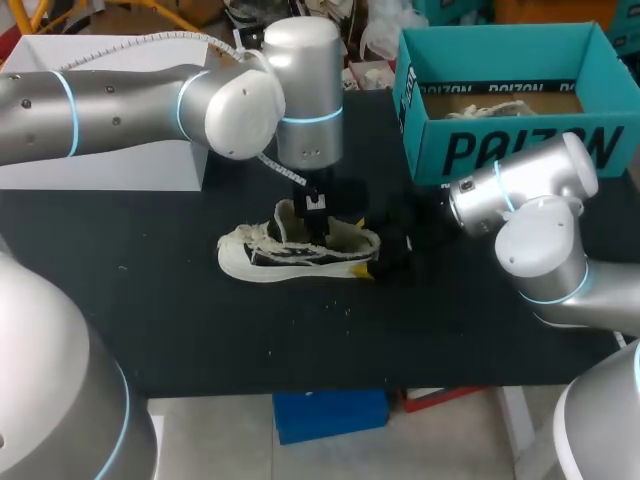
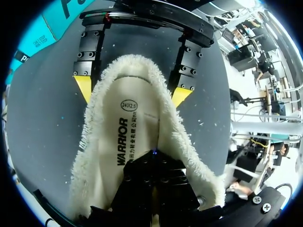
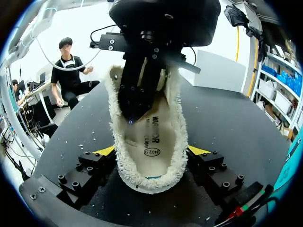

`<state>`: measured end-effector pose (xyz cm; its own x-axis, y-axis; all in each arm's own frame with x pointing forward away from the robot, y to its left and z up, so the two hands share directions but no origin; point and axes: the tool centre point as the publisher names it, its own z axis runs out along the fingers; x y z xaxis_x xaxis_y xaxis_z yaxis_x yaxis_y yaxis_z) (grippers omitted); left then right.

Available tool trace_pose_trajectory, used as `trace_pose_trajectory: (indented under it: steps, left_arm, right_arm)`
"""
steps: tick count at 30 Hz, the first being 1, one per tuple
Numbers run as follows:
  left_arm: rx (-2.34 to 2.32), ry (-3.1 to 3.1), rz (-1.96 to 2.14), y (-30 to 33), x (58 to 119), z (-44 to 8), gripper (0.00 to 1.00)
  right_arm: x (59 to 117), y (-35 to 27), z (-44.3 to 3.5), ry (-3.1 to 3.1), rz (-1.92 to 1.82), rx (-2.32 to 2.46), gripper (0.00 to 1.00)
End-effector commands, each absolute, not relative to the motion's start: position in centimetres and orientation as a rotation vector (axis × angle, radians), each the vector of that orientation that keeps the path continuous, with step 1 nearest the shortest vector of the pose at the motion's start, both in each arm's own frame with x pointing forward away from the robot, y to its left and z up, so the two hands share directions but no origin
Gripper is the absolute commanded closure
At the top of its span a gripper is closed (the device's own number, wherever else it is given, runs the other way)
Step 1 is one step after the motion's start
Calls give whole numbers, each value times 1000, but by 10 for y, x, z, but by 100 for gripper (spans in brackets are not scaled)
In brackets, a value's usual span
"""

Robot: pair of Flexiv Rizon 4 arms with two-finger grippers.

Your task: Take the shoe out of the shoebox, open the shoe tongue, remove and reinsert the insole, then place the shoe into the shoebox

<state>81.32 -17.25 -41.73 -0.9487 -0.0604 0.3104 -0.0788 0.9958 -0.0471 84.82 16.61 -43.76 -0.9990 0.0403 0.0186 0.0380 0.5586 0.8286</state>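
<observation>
Teal shoebox holds a laced shoe; second shoe lies on table.

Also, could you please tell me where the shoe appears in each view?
Head view: shoe at centre, under the left tool.
Left wrist view: shoe ahead of that tool, heel farthest.
Right wrist view: heel clamped in the right tool.
Shared landmark: that tool's yellow fingertips at the heel.

Shoe toe and laces behind left tool in wrist views

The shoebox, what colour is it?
The shoebox is teal, seen best in the head view.
</observation>
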Motion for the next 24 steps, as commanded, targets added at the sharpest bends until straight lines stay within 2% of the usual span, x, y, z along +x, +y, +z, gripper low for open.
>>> trace_pose_trajectory:
  steps: [1,2,5,17,24]
  left_arm:
    - [115,-2845,110,-168,804,-426,76]
    - [117,-2848,113,-168,804,-426,68]
    - [133,-2865,108,-166,804,-427,64]
    - [331,-3035,-120,-160,803,-445,69]
    - [466,-3164,-234,-148,809,-454,69]
  right_arm:
    - [850,166,-440,2773,1471,73,100]
    - [850,166,-440,2773,1471,73,100]
    - [850,166,-440,2773,1471,73,100]
    - [850,166,-440,2773,1471,73,100]
    - [850,166,-440,2773,1471,73,100]
